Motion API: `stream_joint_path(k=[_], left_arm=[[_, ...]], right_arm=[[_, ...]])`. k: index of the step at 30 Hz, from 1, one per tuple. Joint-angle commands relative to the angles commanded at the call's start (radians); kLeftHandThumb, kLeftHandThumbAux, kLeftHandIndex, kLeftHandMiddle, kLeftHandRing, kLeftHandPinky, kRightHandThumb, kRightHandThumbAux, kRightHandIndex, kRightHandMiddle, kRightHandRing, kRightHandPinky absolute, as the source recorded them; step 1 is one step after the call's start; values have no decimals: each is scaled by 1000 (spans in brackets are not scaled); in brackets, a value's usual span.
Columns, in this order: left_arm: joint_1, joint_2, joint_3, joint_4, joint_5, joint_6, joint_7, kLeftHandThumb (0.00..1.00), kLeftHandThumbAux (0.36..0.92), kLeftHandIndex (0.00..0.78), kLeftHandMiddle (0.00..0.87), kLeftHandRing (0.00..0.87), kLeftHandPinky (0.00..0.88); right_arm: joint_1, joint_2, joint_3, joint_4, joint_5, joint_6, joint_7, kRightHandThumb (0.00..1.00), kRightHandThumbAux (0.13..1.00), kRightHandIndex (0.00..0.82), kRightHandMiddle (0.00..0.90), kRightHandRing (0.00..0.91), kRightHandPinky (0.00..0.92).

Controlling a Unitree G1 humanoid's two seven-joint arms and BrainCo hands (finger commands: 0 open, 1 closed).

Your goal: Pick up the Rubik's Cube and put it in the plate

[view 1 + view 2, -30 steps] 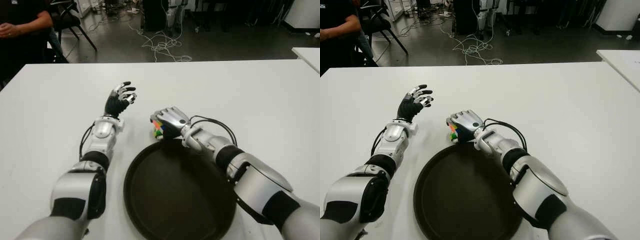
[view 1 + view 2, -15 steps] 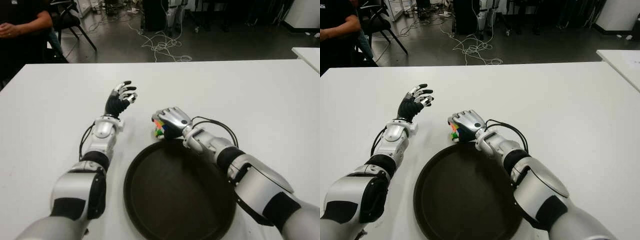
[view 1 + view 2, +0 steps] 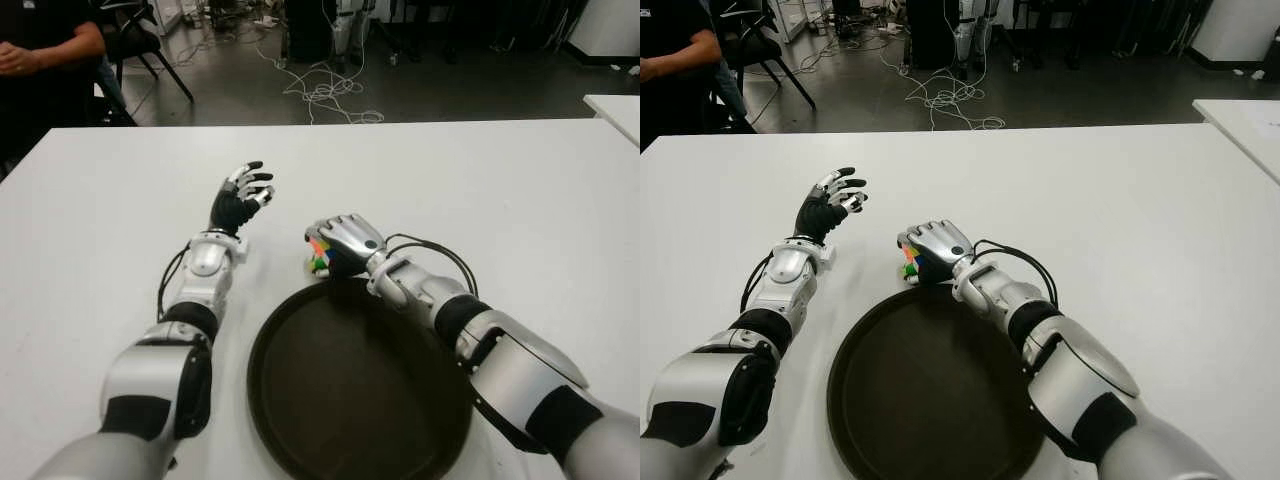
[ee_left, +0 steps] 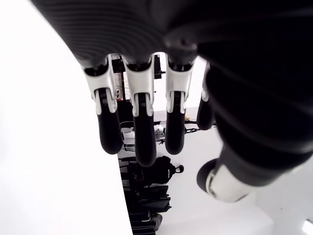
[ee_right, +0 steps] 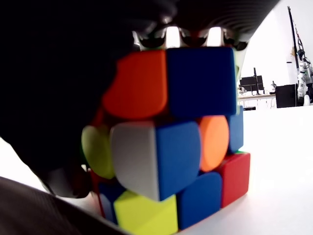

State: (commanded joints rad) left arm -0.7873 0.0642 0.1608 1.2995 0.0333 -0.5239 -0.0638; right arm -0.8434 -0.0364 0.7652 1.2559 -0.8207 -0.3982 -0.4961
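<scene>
**Room and surroundings: condition as observed**

A white table (image 3: 480, 170) fills most of the head views, its far edge running straight across. Beyond it lies a dark grey floor (image 3: 240, 95). At 12 o'clock, pale cables (image 3: 325, 90) lie in loose tangles on that floor. At 10 o'clock stands a black chair (image 3: 140, 40), and a seated person (image 3: 40, 60) in dark clothing is just beside it. At 2 o'clock, a second white table's corner (image 3: 615, 108) shows. The far background is dim; dark equipment there cannot be identified.
</scene>
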Motion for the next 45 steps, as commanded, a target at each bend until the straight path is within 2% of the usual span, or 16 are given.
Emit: stream_joint_path(k=[3, 9, 15, 17, 19, 25, 29, 32, 39, 45], left_arm=[[0, 0, 2, 1, 0, 4, 0, 340, 771, 198, 284, 315, 327], [-2, 1, 5, 1, 1, 8, 5, 350, 773, 202, 285, 315, 330], [-3, 1, 8, 1, 1, 15, 8, 346, 766, 199, 283, 313, 327], [-3, 2, 9, 1, 1, 19, 9, 334, 760, 197, 285, 315, 327], [-4, 3, 8, 1, 4, 23, 13, 325, 755, 197, 287, 317, 328], [-7, 7, -3, 2, 18, 33, 30, 308, 758, 198, 283, 315, 328], [-5, 10, -10, 2, 26, 33, 36, 314, 763, 201, 285, 312, 322], [-5, 9, -7, 1, 18, 31, 27, 322, 767, 204, 291, 316, 324], [-3, 2, 2, -2, 3, 19, 13, 342, 770, 223, 304, 327, 339], [-5, 0, 5, -2, -1, 20, 8, 334, 765, 217, 300, 319, 325]], right_arm=[[-8, -17, -10, -10, 5, -14, -12, 830, 694, 368, 542, 600, 645], [-41, -74, -47, -52, 14, -41, -46, 831, 693, 372, 552, 625, 661], [-50, -138, -102, -158, 21, -42, -39, 829, 694, 368, 543, 603, 629], [-42, -155, -118, -211, 20, -31, -22, 828, 694, 368, 541, 600, 628], [1, -211, -153, -349, 30, -31, 8, 829, 694, 368, 543, 603, 635], [74, -299, -250, -615, 58, -5, 77, 832, 692, 374, 561, 655, 702], [111, -314, -298, -650, 51, -13, 2, 833, 693, 373, 563, 681, 730], [125, -309, -317, -649, 42, -13, -43, 833, 693, 372, 563, 689, 739], [139, -306, -344, -665, 28, -21, -121, 833, 693, 377, 569, 690, 740], [143, -316, -366, -675, 33, -46, -168, 831, 694, 377, 563, 683, 738]])
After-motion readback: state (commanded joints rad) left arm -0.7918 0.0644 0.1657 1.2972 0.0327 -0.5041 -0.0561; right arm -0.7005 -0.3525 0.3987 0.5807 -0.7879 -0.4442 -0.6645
